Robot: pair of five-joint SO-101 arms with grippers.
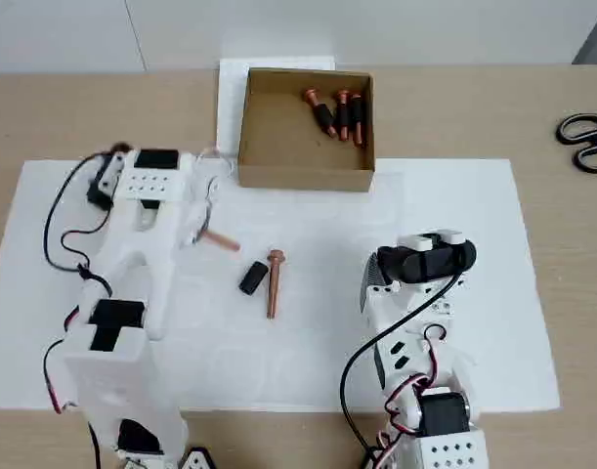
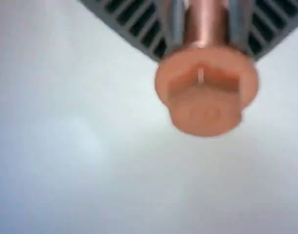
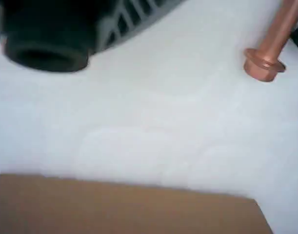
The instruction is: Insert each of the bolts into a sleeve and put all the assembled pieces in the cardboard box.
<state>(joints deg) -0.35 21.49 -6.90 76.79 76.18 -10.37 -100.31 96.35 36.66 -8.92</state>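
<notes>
My left gripper (image 1: 204, 231) is shut on a copper bolt (image 1: 221, 240), held just above the white sheet; in the left wrist view the bolt's head (image 2: 206, 95) sticks out from between the grey fingers (image 2: 134, 22). My right gripper (image 1: 372, 279) is at the sheet's right-middle, shut on a black sleeve (image 3: 46, 43). A loose copper bolt (image 1: 275, 283) (image 3: 268, 48) and a loose black sleeve (image 1: 252, 278) lie side by side at the centre of the sheet. The cardboard box (image 1: 278, 147) (image 3: 129, 207) at the back holds three assembled pieces (image 1: 339, 114).
The white sheet (image 1: 474, 293) covers most of the wooden table. Scissors (image 1: 586, 142) lie at the far right edge. Cables hang around both arm bases. There is open sheet between the two arms in front of the box.
</notes>
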